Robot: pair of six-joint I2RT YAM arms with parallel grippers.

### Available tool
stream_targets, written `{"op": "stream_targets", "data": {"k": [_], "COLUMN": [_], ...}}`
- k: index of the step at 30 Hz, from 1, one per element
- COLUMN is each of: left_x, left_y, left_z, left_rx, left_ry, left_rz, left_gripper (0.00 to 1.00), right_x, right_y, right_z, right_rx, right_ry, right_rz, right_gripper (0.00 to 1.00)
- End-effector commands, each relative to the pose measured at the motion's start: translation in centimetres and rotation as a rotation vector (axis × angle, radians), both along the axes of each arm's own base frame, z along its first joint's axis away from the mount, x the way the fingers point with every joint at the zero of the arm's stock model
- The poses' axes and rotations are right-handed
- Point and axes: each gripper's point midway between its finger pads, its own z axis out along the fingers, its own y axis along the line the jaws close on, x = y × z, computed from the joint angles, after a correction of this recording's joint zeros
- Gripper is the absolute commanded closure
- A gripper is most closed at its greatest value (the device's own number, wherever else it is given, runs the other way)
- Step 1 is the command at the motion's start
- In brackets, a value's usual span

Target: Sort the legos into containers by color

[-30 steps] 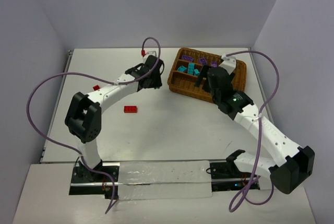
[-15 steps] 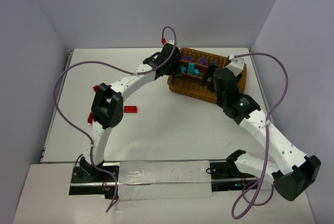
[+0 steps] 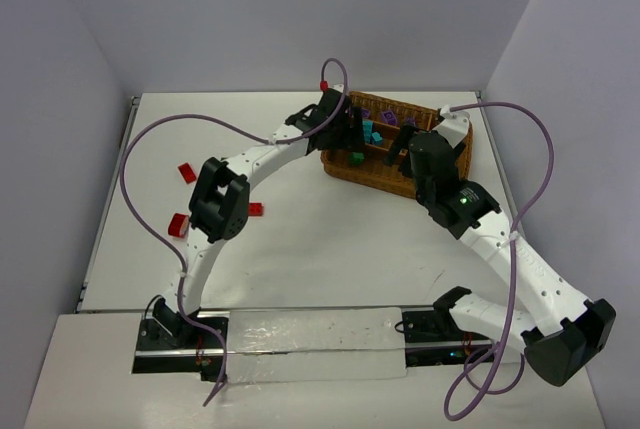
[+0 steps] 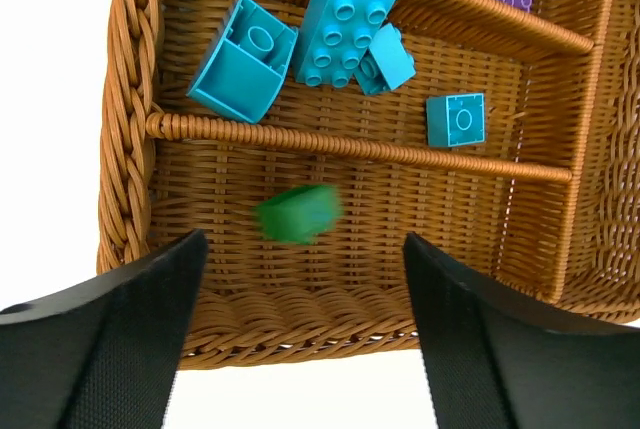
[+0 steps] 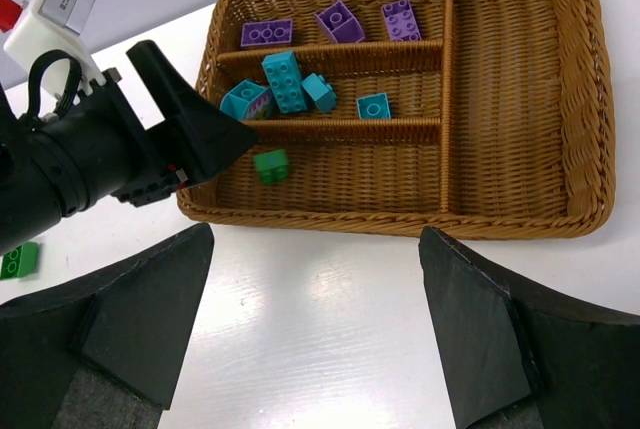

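The brown wicker tray [image 3: 365, 177] sits at the back right. My left gripper [image 4: 302, 259] hangs open over its left end. Just beyond the fingertips a green lego [image 4: 298, 213] shows blurred in the nearest long slot, free of both fingers; it also shows in the right wrist view [image 5: 271, 166]. Several teal legos [image 4: 343, 19] fill the middle slot and purple legos [image 5: 340, 21] the far one. My right gripper [image 5: 315, 239] is open with nothing in it, above the table just in front of the tray's near rim [image 5: 400, 221].
Red legos lie on the table at the left [image 3: 186, 173], [image 3: 178, 224] and near the left arm's elbow [image 3: 256, 209]. Another green lego [image 5: 18, 260] lies on the table left of the tray. Cables loop above both arms.
My left arm swung right from the table to the tray's left end, opened, and let go of the green lego, now in the near slot. The right arm shifted slightly, then held still.
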Motion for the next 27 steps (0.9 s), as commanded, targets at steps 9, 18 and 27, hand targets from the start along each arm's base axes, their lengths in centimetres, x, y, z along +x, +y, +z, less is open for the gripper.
{"op": "stream_targets", "data": {"k": [9, 18, 27], "left_x": [-0.6, -2.0, -1.7], "left_y": [11.0, 28.9, 34.7], "left_z": [8.3, 1.9, -3.9], "left_rx": [0.138, 0.356, 0.532], "left_ry": [-0.165, 0.009, 0.151], "left_rz": [0.241, 0.590, 0.688], "left_gripper": [0.15, 0.04, 0.01], "right_x": [-0.6, -0.4, -0.3], "right_y": [-0.5, 0.3, 0.4], "right_z": [0.6, 0.3, 0.3], "right_rx": [0.015, 0.046, 0.041], "right_ry": [-0.029, -0.029, -0.026], "right_rz": [-0.022, 0.005, 0.013], "right_gripper": [0.09, 0.09, 0.09]}}
